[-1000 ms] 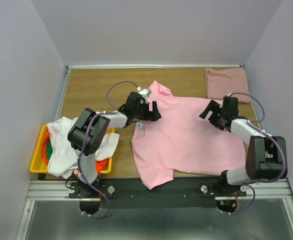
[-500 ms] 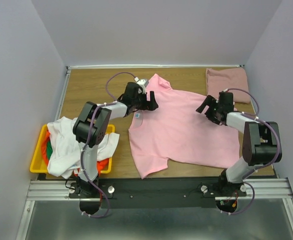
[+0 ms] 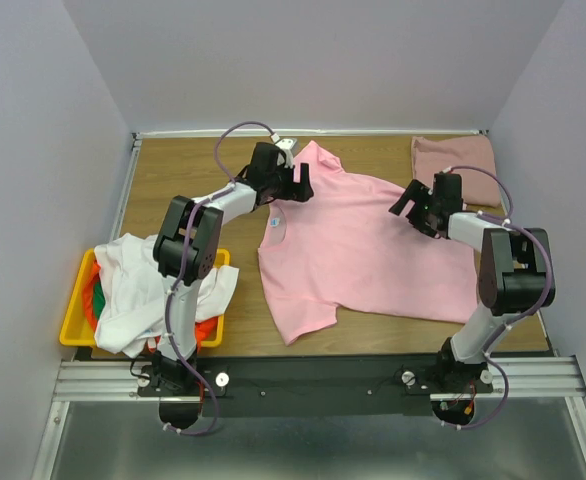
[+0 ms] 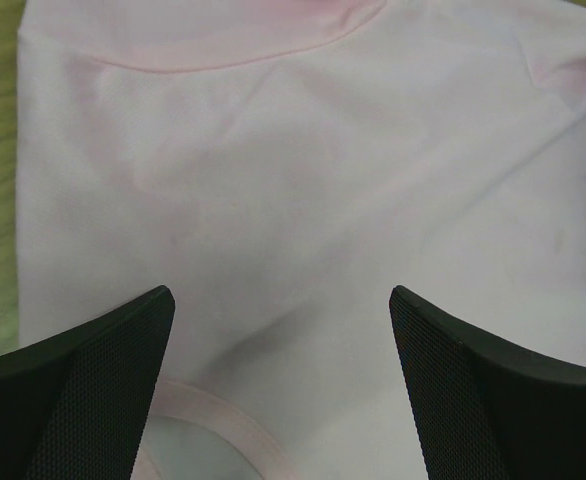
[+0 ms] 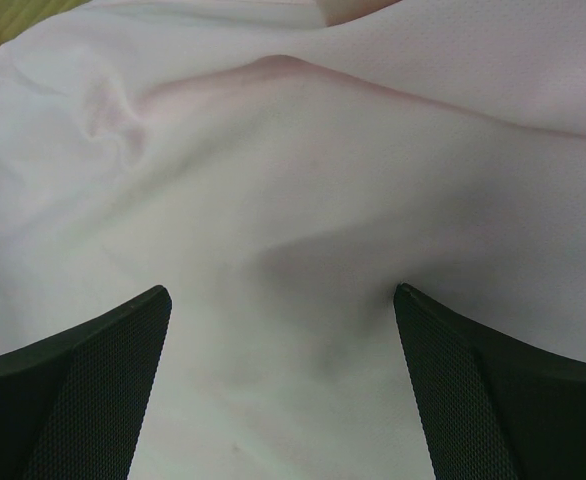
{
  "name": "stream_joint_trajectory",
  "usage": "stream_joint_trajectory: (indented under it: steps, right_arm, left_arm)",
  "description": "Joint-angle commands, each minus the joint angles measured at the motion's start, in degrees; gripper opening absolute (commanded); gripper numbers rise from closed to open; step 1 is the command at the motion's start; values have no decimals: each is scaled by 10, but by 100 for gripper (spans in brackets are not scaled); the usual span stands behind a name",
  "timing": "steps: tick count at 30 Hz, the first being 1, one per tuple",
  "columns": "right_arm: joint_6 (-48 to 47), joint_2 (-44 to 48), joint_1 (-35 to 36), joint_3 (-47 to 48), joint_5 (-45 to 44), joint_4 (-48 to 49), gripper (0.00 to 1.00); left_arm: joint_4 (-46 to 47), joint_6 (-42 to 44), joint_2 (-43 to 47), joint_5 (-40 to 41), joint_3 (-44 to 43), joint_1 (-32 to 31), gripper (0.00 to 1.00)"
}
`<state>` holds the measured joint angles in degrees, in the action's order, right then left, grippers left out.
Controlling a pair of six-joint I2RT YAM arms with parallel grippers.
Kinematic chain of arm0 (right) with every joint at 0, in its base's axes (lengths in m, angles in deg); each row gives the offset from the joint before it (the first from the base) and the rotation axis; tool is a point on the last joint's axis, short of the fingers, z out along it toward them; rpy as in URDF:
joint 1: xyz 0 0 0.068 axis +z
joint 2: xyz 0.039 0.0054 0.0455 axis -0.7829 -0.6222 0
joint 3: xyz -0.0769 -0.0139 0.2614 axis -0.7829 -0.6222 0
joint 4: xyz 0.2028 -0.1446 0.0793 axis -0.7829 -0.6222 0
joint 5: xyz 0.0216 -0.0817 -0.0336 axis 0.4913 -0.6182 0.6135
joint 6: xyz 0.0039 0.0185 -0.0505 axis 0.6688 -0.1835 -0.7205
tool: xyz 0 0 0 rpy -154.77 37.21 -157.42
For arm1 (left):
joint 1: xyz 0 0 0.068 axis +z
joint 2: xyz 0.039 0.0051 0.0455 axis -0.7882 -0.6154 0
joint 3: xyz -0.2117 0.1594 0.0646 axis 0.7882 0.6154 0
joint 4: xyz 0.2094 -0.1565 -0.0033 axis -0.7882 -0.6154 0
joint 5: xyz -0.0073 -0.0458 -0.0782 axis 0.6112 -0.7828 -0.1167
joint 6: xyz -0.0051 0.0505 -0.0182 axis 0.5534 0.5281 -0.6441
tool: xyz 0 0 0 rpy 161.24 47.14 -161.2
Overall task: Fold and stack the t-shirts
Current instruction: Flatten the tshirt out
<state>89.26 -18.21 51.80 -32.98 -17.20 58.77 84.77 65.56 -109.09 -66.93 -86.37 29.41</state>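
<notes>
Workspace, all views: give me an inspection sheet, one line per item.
Surface: wooden table, no stains seen.
Job's things: bright pink t-shirt spread flat mid-table; dusty rose t-shirt folded at the far right corner; white t-shirt heaped in the yellow bin over orange cloth and green cloth.
Clutter: nothing seen.
Grippers: left gripper and right gripper open over the pink shirt, gripping nothing.
Cables: purple cables loop off each arm.
Surroundings: grey walls on three sides.

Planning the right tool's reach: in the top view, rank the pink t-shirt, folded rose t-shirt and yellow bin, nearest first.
1. The bright pink t-shirt, spread directly beneath the right tool.
2. The folded rose t-shirt, in the far right corner.
3. The yellow bin, at the near left edge.
</notes>
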Motion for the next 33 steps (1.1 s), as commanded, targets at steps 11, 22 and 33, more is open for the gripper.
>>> stream_joint_trajectory:
  steps: [11, 22, 33]
  right_arm:
    - [-11, 148, 43, -77, 11, -38, 99]
    - [-10, 171, 54, -146, 17, -38, 99]
    - [-6, 120, 62, -152, 13, -26, 99]
  left_arm:
    - [27, -7, 216, 50, 197, -37, 96]
    - [168, -72, 235, 9, 400, -76, 96]
    - [133, -59, 183, 74, 374, -66, 96]
